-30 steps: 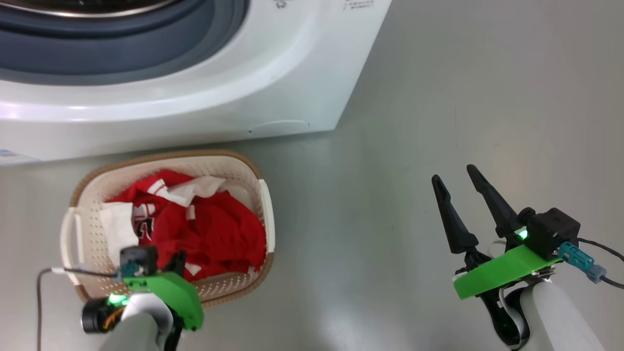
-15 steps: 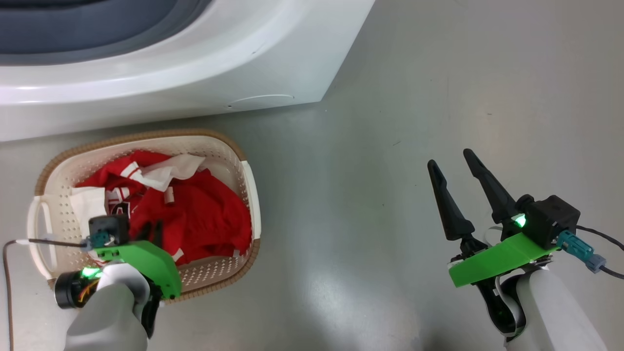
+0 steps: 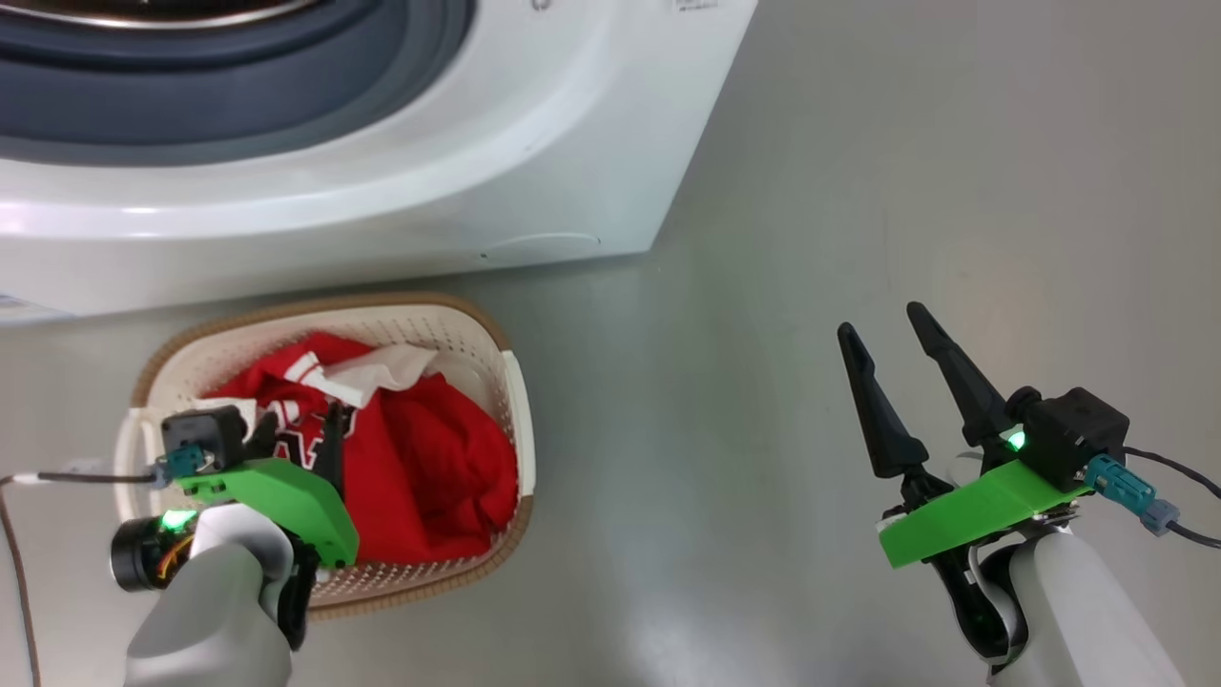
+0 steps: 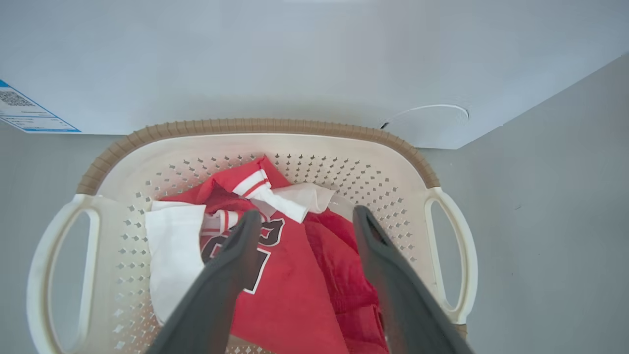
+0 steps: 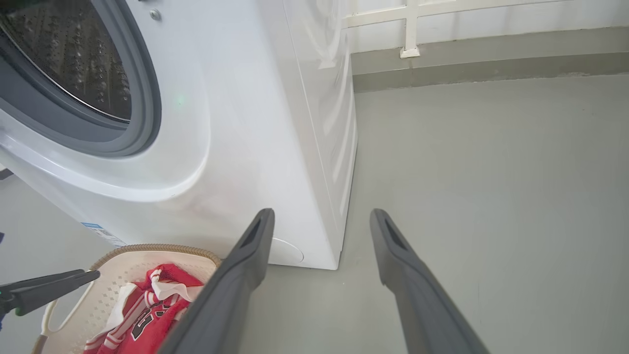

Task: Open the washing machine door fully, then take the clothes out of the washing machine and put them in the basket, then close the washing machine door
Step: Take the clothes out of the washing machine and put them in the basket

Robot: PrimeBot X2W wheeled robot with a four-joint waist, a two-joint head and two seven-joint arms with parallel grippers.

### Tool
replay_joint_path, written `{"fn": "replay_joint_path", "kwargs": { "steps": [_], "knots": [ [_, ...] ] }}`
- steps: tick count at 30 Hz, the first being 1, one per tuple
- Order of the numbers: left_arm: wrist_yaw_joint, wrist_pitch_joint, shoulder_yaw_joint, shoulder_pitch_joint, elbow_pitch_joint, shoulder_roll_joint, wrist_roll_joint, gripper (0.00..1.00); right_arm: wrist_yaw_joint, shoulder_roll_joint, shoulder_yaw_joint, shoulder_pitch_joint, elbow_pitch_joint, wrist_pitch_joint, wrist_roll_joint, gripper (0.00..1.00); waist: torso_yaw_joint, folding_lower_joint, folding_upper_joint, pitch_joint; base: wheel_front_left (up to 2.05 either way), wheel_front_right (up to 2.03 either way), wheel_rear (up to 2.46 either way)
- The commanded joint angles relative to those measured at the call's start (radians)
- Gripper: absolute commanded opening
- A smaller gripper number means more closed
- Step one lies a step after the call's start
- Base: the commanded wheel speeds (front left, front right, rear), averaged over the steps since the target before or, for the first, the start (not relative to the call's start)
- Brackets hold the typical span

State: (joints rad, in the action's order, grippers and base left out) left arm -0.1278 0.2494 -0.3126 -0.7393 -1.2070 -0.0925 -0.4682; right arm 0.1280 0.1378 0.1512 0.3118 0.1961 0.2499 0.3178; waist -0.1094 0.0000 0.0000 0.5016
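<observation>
While the clothes [image 3: 429, 477] lie heaped in the basket [image 3: 521, 420], which sits on the floor [image 3: 763, 286] just near of the washing machine [image 3: 382, 210] front, left gripper [image 4: 304, 212] hangs over them, fingers spread, gripping nothing. Well to the right, right gripper [image 3: 879, 319] sits over the floor, fingers apart, empty.

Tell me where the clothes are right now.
The clothes lie in the basket on the floor at the head view's lower left, just in front of the washing machine, with the open left gripper over them.
</observation>
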Motion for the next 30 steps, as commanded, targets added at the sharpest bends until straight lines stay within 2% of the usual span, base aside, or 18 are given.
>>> {"fn": "replay_joint_path", "kwargs": {
  "steps": [1, 7, 14, 23, 30],
  "knots": [
    [-0.003, 0.012, 0.038, 0.042, 0.045, -0.043, -0.004, 1.0, 0.003, 0.004, 0.017, -0.021, -0.013, 0.012, 0.002, 1.0, 0.023, 0.0, 0.0, -0.049, 0.0, 0.0, 0.0],
    [-0.003, 0.012, 0.1, 0.097, 0.185, -0.048, 0.018, 1.0, 0.003, 0.018, 0.008, -0.045, -0.001, 0.012, 0.006, 1.0, 0.045, 0.0, 0.0, -0.115, 0.0, 0.0, 0.0],
    [0.007, 0.012, 0.168, 0.15, 0.324, -0.049, 0.095, 1.0, 0.003, 0.037, -0.011, -0.072, 0.003, 0.012, 0.009, 1.0, 0.062, 0.0, 0.0, -0.178, 0.0, 0.0, 0.0],
    [0.011, 0.012, 0.252, 0.273, 0.547, -0.024, 0.222, 1.0, 0.003, 0.057, -0.032, -0.135, 0.009, 0.012, 0.013, 1.0, 0.077, 0.0, 0.0, -0.276, 0.0, 0.0, 0.0],
    [0.009, 0.012, 0.313, 0.391, 0.709, -0.007, 0.276, 1.0, 0.003, 0.063, -0.052, -0.19, 0.007, 0.012, 0.017, 1.0, 0.084, 0.0, 0.0, -0.338, 0.0, 0.0, 0.0]
  ]
}}
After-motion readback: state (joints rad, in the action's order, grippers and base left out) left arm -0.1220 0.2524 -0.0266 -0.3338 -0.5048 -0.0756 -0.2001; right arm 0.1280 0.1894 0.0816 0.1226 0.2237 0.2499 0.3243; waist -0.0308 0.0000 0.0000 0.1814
